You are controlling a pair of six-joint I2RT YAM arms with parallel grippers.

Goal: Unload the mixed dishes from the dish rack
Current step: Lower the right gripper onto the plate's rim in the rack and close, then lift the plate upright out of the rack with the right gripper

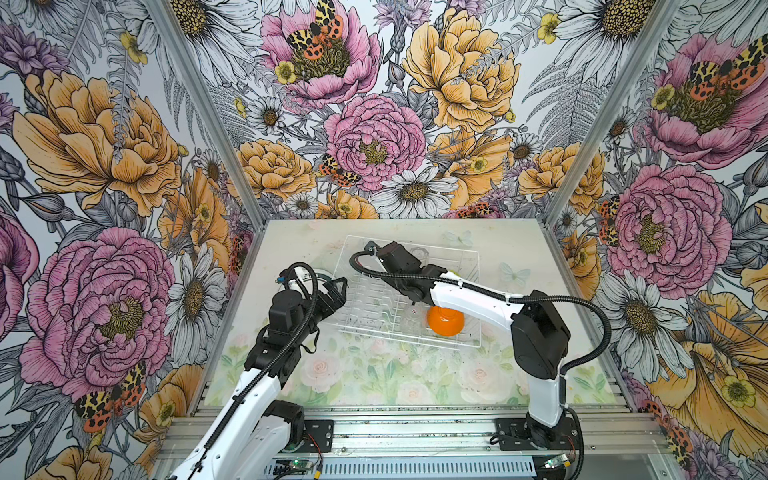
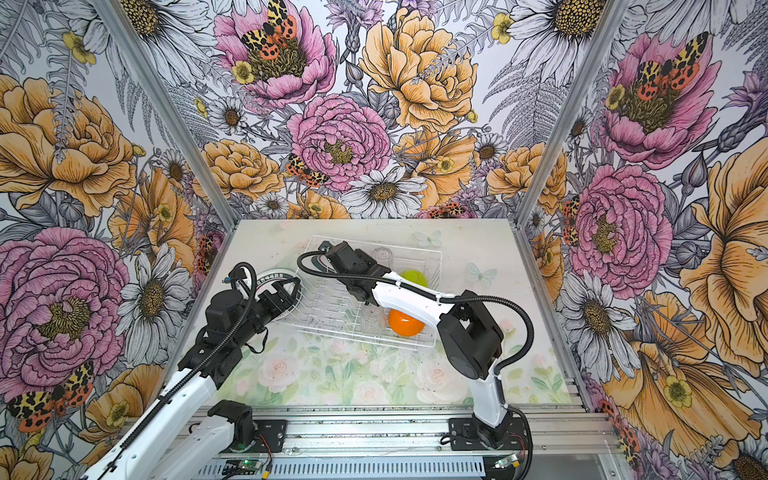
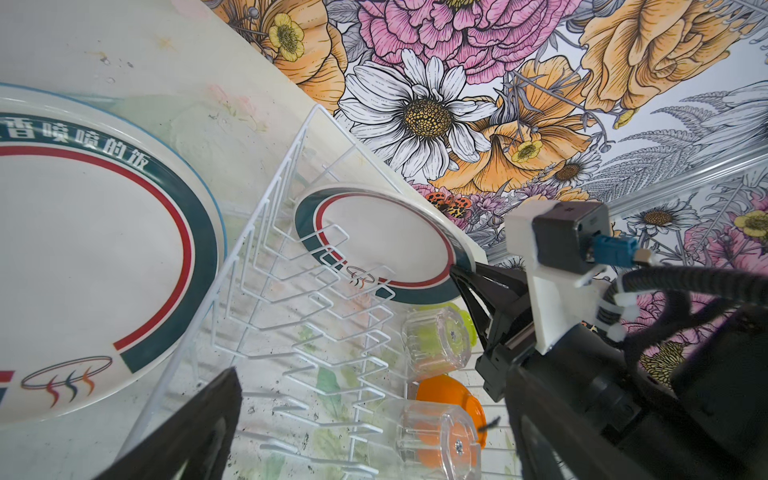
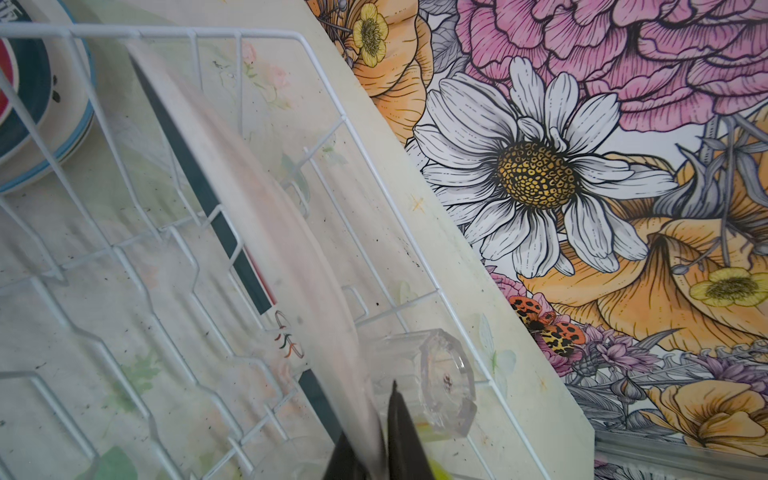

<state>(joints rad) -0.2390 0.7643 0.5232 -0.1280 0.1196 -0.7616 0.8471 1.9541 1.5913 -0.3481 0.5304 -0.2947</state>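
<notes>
Pinching the teal-and-red plate (image 3: 386,241) with the right claw (image 3: 460,271), at 11 o'clock in the dish rack (image 4: 166,30). Nothing in the wide left claw (image 1: 341,293). Next, likely: lifting it straight up.

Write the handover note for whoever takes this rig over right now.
Left gripper: jaws open, empty, beside the left edge of the dish rack.
Right gripper: jaws shut on the rim of the teal-and-red plate, which stands on edge among the rack's prongs.
Done: a plate stack lies on the table, left of the rack.
Left: the held plate, lime-green bowl, orange bowl and at least two clear tumblers, all in the rack.
</notes>
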